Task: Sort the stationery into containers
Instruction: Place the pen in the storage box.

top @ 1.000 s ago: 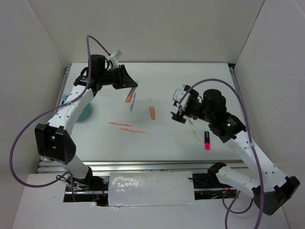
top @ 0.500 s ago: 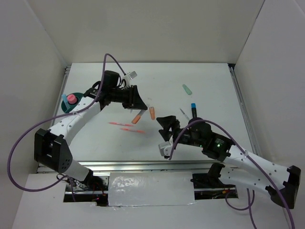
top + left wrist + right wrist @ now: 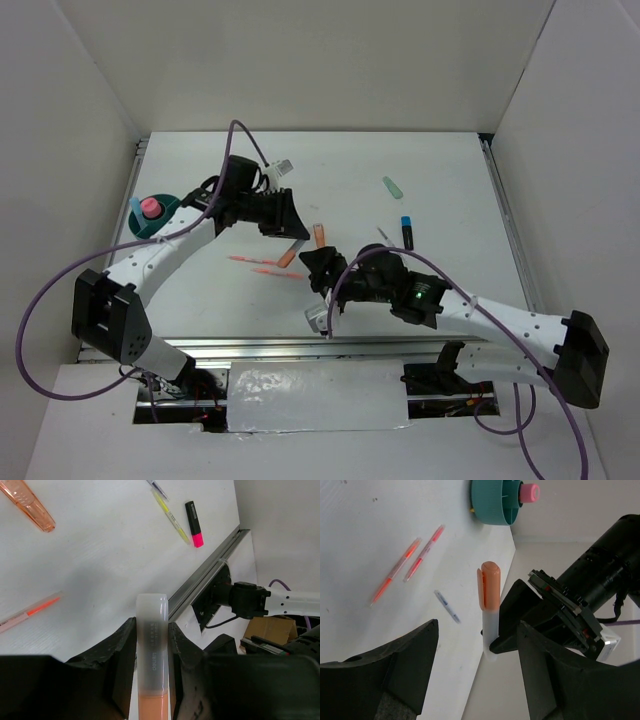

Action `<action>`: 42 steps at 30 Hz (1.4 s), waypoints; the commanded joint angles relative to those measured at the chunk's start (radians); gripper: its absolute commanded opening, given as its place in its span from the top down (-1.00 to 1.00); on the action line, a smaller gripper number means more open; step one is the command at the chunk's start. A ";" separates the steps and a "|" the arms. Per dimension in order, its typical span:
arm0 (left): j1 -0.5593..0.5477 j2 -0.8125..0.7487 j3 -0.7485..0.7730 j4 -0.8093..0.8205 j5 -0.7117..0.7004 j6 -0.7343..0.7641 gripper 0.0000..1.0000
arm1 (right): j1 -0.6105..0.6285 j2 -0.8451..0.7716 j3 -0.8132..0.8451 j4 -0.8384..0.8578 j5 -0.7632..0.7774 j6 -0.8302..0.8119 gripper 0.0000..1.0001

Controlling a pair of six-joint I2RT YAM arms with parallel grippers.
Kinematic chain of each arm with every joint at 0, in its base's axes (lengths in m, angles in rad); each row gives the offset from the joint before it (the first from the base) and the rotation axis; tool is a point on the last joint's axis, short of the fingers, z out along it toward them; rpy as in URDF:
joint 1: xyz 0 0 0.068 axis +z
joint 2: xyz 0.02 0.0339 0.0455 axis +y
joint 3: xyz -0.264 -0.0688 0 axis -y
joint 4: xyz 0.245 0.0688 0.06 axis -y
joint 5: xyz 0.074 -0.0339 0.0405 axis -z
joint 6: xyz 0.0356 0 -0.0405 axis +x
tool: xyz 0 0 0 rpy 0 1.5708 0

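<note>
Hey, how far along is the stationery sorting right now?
Early days. Done: a stubby pink-capped tube stands in the round teal plastic tub. In hand: the left hand grips an orange-and-clear marker; the right hand is open and empty. Left on the table: another orange marker, two thin pink pens, a pale green piece, a blue-capped black marker.

Pink-capped tube (image 3: 149,208) upright in teal tub (image 3: 169,213)

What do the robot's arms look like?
The left arm and right arm are white tubes with chunky black joints, each trailing a looping purple cable. The left gripper and right gripper are black, two-fingered. A small green light glows on the right arm.
</note>
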 commanded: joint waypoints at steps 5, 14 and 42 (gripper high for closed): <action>-0.032 -0.039 -0.009 0.004 -0.023 0.021 0.88 | 0.012 0.101 0.063 0.141 -0.026 -0.050 -0.41; -0.044 -0.060 -0.018 -0.004 -0.037 0.030 0.86 | 0.004 0.231 0.140 0.147 0.011 -0.062 -0.18; 0.662 -0.510 -0.144 0.304 0.847 0.435 -0.56 | -0.017 0.003 0.352 -0.084 -0.026 1.143 1.00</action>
